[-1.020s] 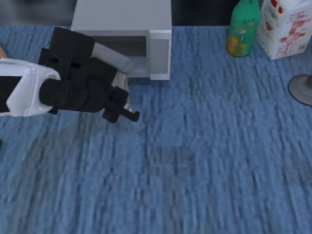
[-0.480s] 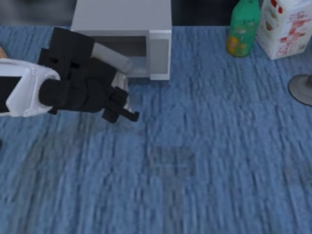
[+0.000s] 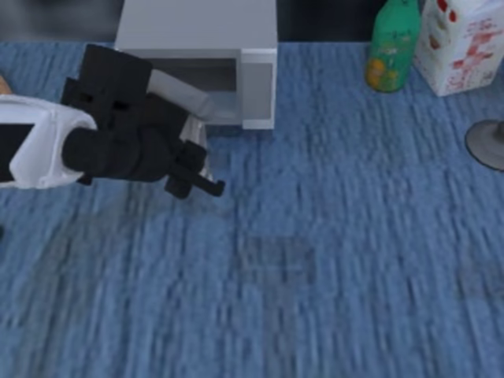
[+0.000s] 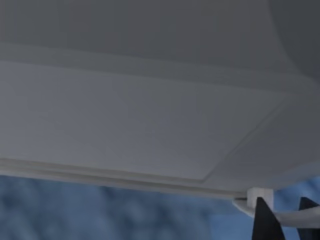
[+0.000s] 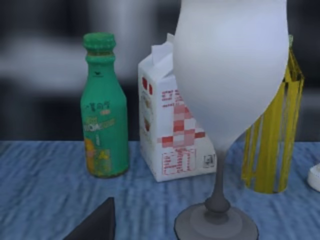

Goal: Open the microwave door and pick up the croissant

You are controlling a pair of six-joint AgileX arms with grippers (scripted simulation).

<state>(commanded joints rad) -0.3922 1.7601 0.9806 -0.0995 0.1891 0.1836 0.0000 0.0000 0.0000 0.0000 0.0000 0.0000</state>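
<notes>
The table (image 3: 331,260) is blue, with the microwave (image 3: 197,35) at its far left. The door (image 3: 183,93) is swung open toward the left, and the left arm (image 3: 102,142) lies over it. The left gripper (image 3: 197,177) sits at the door's outer edge, fingers (image 4: 265,220) straddling a white handle piece (image 4: 260,196), not closed on the door. The croissant is out of sight. Far right: carton (image 3: 461,43), green bottle (image 3: 391,43), wine glass (image 5: 227,90). I cannot tell the right gripper's state.
</notes>
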